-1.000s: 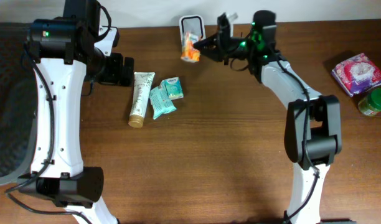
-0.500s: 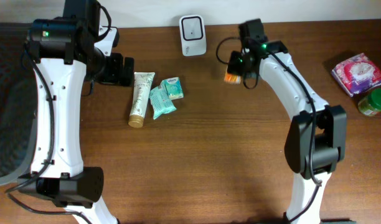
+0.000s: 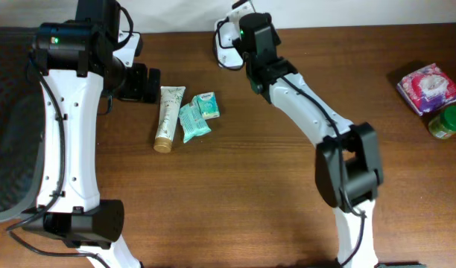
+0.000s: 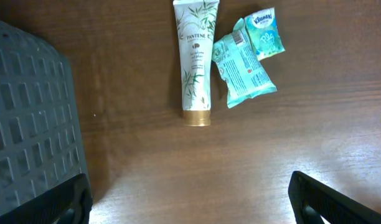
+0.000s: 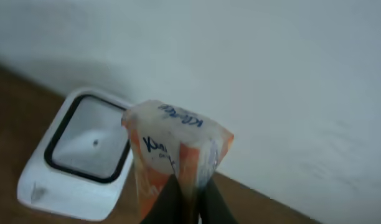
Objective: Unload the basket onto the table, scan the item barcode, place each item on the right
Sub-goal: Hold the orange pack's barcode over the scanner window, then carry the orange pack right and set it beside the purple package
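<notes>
1 orange packet [image 5: 175,158], pinched in my right gripper [image 5: 187,194], just swung back to the scanner [image 5: 75,152]. Rescan, probably. Left gripper [image 4: 190,202] hangs wide open.

Left arm [image 3: 64,126] stands tall on the left side, wrist bent over. Left gripper [image 4: 190,202] faces down, jaws spread wide, nothing between them. Right arm [image 3: 310,112] stretches diagonally far forward and left, elbow bent. Right gripper [image 5: 189,198] is pinched tight on the orange packet [image 5: 175,155].
</notes>
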